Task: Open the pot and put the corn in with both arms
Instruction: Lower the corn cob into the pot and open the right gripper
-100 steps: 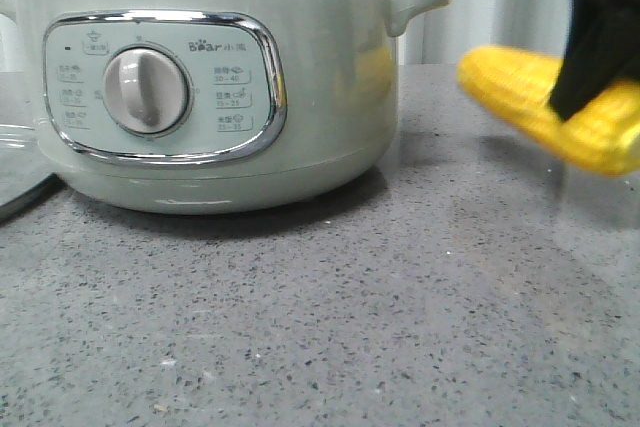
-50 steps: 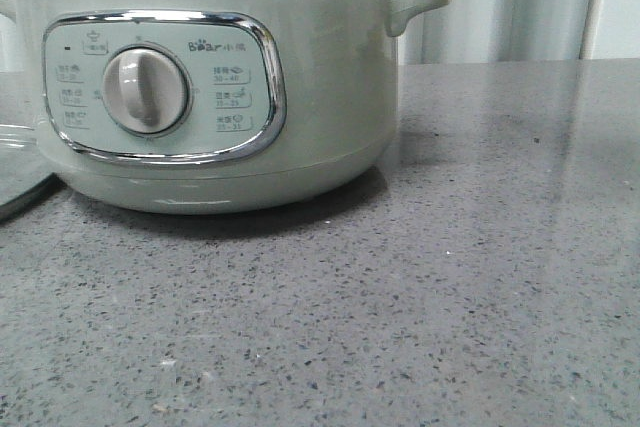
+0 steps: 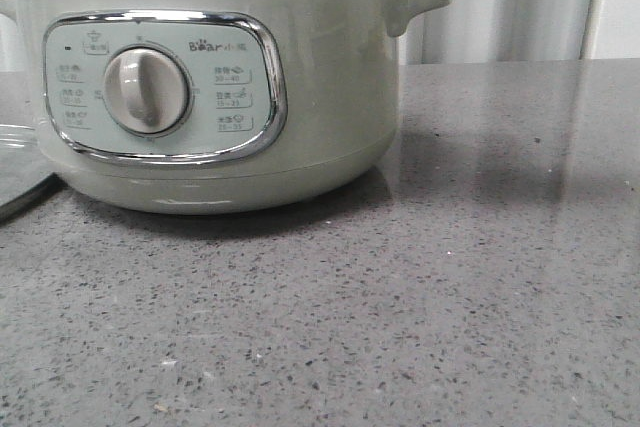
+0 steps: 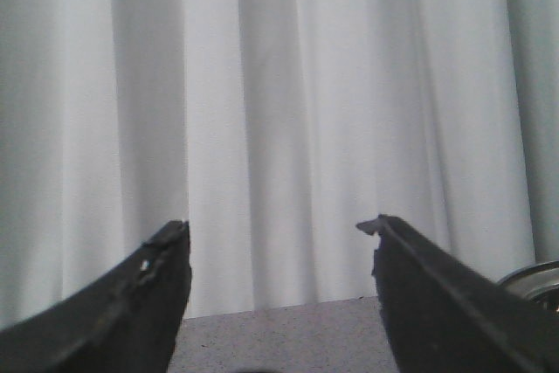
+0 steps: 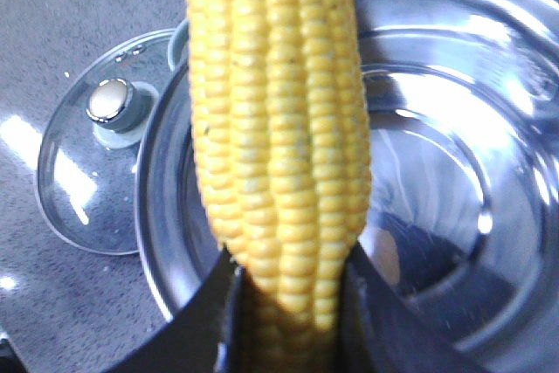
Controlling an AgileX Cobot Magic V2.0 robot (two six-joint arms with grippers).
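Note:
The pale grey-green pot (image 3: 320, 97) with its beige dial and "Bear" logo stands on the left of the table in the front view, with no lid on it. In the right wrist view my right gripper (image 5: 288, 303) is shut on the yellow corn (image 5: 279, 128) and holds it above the pot's open steel bowl (image 5: 437, 172). My left gripper (image 4: 279, 242) is open and empty, facing the white curtain. Neither gripper shows in the front view.
The glass lid (image 5: 92, 172) with its metal knob lies flat on the grey speckled table beside the pot; its edge shows in the front view (image 3: 20, 177). A white curtain hangs behind the table.
Earlier my right gripper held the corn at the right edge of the front view. Both have since left that view.

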